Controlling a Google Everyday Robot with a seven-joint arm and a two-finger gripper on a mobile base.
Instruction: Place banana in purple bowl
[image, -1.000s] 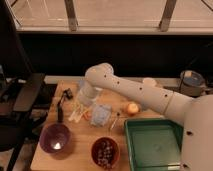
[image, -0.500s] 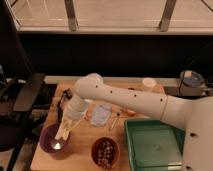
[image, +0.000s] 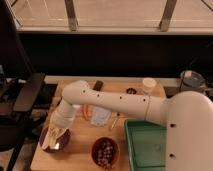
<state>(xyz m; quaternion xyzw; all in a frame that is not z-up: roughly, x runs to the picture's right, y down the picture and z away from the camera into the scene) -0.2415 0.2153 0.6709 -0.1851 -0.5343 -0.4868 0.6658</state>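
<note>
The white two-finger claw (image: 56, 133) hung low over the round, glossy dark purple bowl (image: 46, 145), and no banana could be seen just beneath it, inside the rim. Whether the claw gripped the banana, I could not tell. Off to one side sat the reddish-brown bowl of dark pieces (image: 105, 151). Delivery looked nearly done.

The gripper (image: 56, 134) hangs over the purple bowl (image: 48, 148) at seven o'clock on the table (image: 80, 150), with no banana to be seen at its tip, above the bowl's inside.
</note>
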